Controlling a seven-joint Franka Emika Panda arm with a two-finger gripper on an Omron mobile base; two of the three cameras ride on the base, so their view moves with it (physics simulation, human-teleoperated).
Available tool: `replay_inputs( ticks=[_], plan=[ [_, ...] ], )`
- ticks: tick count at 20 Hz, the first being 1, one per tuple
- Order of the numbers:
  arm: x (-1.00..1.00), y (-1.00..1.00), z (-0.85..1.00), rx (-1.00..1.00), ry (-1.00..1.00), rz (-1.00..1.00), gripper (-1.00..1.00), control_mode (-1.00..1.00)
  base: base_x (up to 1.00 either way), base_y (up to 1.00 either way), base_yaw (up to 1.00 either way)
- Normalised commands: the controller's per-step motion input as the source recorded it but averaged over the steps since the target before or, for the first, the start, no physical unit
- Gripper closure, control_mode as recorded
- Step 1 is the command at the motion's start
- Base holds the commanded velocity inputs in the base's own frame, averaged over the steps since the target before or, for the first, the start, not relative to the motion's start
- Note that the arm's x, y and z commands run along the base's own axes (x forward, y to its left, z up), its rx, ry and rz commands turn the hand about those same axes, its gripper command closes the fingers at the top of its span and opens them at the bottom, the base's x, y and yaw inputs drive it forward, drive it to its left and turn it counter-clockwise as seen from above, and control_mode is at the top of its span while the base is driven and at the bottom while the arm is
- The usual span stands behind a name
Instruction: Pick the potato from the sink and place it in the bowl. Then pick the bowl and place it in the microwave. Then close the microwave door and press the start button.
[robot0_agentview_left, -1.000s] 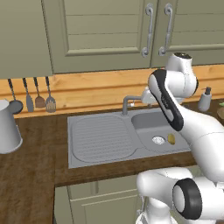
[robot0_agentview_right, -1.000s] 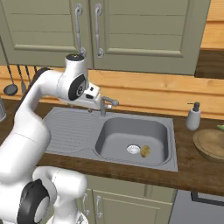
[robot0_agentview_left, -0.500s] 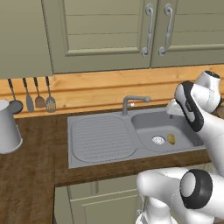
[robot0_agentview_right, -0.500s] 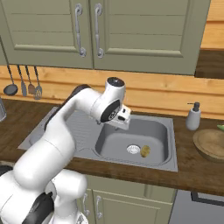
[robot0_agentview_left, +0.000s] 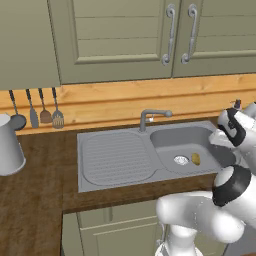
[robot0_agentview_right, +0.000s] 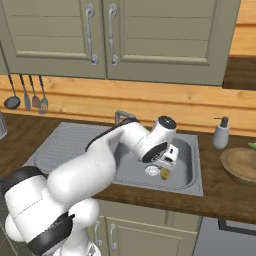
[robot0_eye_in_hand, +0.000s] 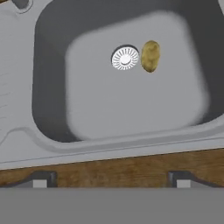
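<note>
The potato (robot0_eye_in_hand: 150, 56) is a small yellowish-brown oval lying on the floor of the sink (robot0_agentview_left: 120, 181) basin, just to the right of the round silver drain (robot0_eye_in_hand: 125, 57). It also appears as the potato (robot0_agentview_left: 195, 159) and the potato (robot0_agentview_right: 165, 174) in the base views. My gripper (robot0_agentview_right: 168, 161) hangs over the basin, above and a little short of the potato, open with nothing between its fingertips (robot0_eye_in_hand: 180, 179). The brown bowl (robot0_agentview_right: 242, 165) sits on the counter right of the sink. The microwave and its door are out of view.
A curved faucet (robot0_agentview_left: 151, 118) rises behind the basin, and the ribbed draining board (robot0_agentview_left: 115, 159) lies to its left. A soap dispenser (robot0_agentview_right: 220, 133) stands between sink and bowl. Utensils (robot0_agentview_left: 39, 113) hang on the wall near a grey jug (robot0_agentview_left: 8, 146).
The arm has swung right from the faucet to above the basin and dropped lower. The gripper has stayed open. The potato has not moved.
</note>
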Motion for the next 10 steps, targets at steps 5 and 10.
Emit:
replay_inputs(
  ticks=[5,10],
  plan=[
    [0.93,-0.2,-0.69,0.0,0.2,-0.06,-1.0,-1.0,0.0,0.0,0.0],
    [0.86,-0.16,-0.58,0.05,0.12,-0.1,-1.0,-1.0,0.0,0.0,0.0]
  ],
)
